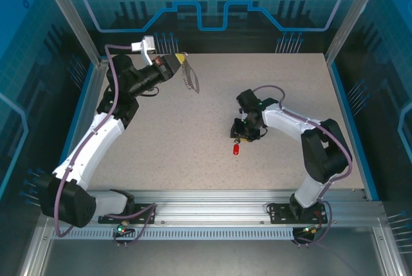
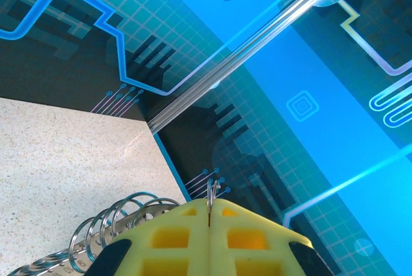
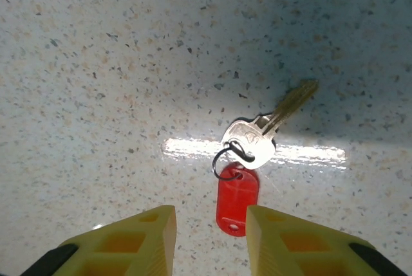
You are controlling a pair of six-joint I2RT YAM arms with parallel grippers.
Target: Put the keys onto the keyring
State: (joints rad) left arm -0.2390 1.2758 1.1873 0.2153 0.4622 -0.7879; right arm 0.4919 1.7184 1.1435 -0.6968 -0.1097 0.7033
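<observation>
When the top view is checked, the left end effector [image 1: 180, 62] is found at the far left of the surface [image 1: 161, 134], with the keyring [image 1: 188, 82] held at its tip and its little silvery rings strung out below. The right end effector [image 1: 239, 136] is parked mid-surface, and the key [image 1: 236, 149] is spotted lying just in front of it, near side.

From the left wrist, the end effector [image 2: 209, 217] is seen clamped tight on the keyring [image 2: 109, 228], a thin bit of metal being pinched right at the seam.

From the right wrist, the end effector [image 3: 211, 236] is seen spread apart with nothing gripped. The key [image 3: 256, 138] is laid flat on the surface [image 3: 96, 64], silver head, brassy blade, joined by a small dark ring [image 3: 226, 163] to a red tag [image 3: 237, 200] that sits just ahead of the gap.
</observation>
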